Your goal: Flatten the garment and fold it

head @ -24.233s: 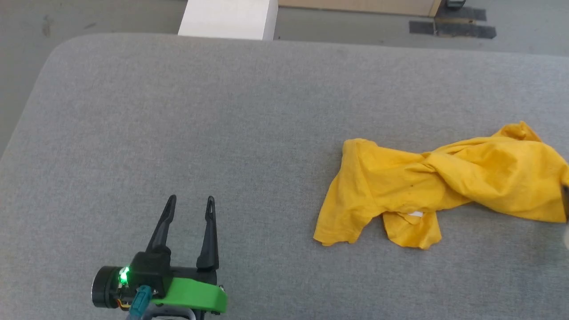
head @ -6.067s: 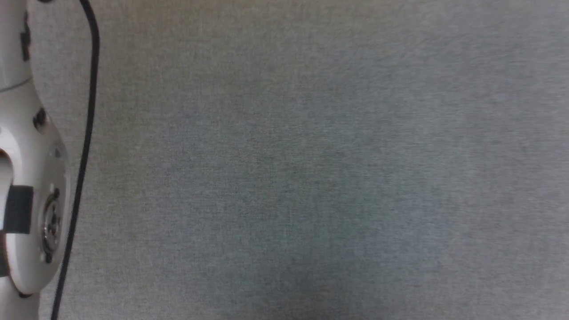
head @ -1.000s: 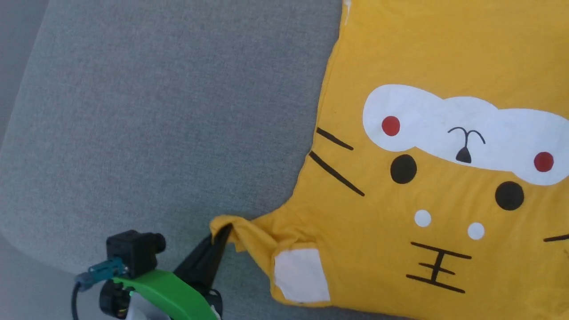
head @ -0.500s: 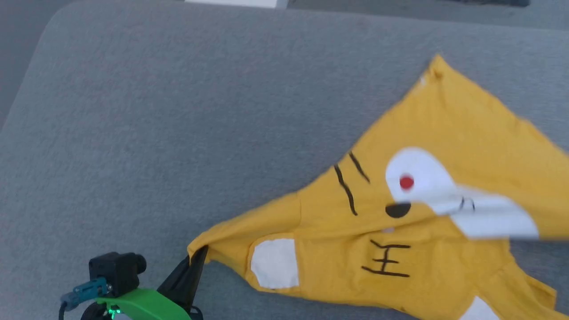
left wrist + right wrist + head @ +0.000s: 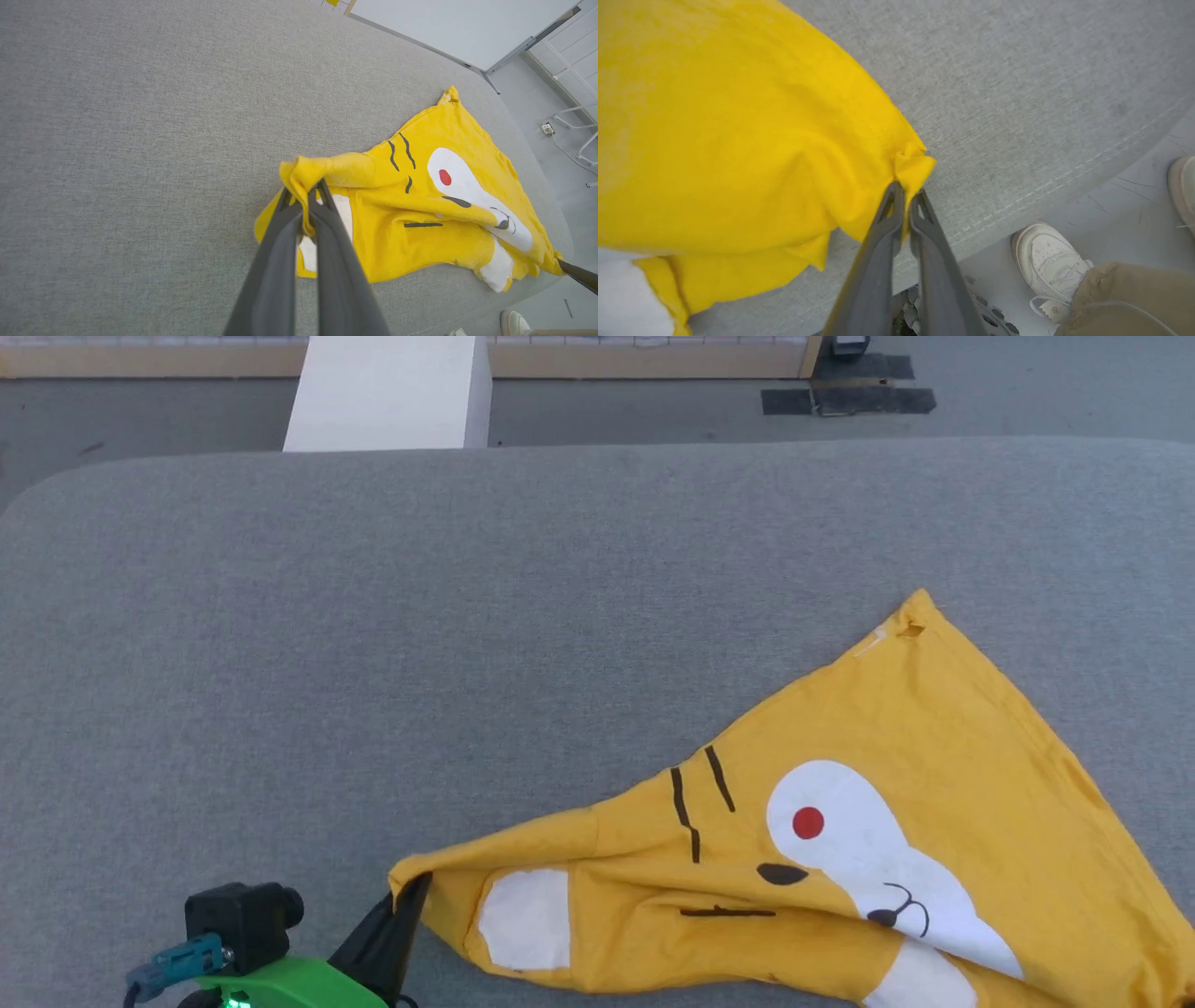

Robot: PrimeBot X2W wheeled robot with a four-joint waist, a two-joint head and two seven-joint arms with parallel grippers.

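At the near edge, the left gripper (image 5: 304,193) is pinched together on a bunched sleeve end of the garment (image 5: 887,737). The right gripper (image 5: 906,197) is clamped on another corner, above a person's white shoe (image 5: 1048,254). The garment lies rumpled, print up, on the near right of the grey table (image 5: 373,616). A white block (image 5: 387,392) stands beyond the far edge.

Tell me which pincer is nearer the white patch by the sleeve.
Left. The left pincer grips the sleeve edge right beside the white patch; the right pincer grips the garment at its opposite corner, beyond the printed face.
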